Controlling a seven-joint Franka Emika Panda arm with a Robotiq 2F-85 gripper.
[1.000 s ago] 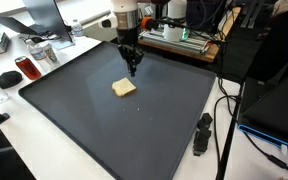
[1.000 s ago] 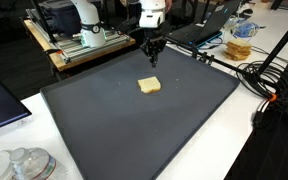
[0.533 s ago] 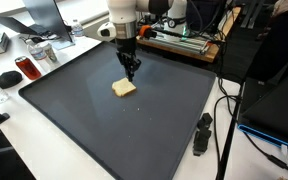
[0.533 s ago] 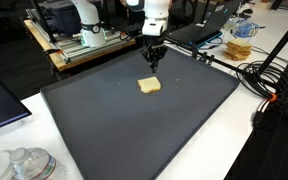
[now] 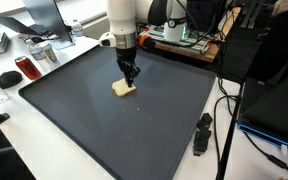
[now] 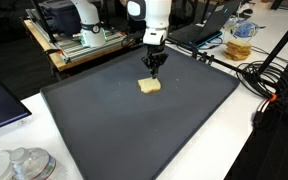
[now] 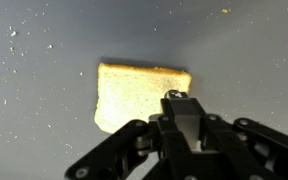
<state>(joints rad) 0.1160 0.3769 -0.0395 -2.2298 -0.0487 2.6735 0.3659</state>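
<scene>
In the wrist view the gripper (image 7: 180, 100), fingers closed on an object, hangs over the 4 o'clock corner of the bread slice (image 7: 134, 95), whose long axis runs 9 to 3 o'clock.

We are looking at a robotics lab bench, where a white robot arm (image 6: 149, 15) stands over a wide black mat (image 5: 134, 130) laid across white tables (image 5: 44, 140). Behind it, an open-framed machine (image 6: 84, 40) sits on a wooden board. Cables (image 6: 269, 80) tangle along one edge, while a laptop (image 6: 209, 28), a computer mouse (image 5: 6, 78) and a red can (image 5: 27, 68) crowd the margins.
</scene>
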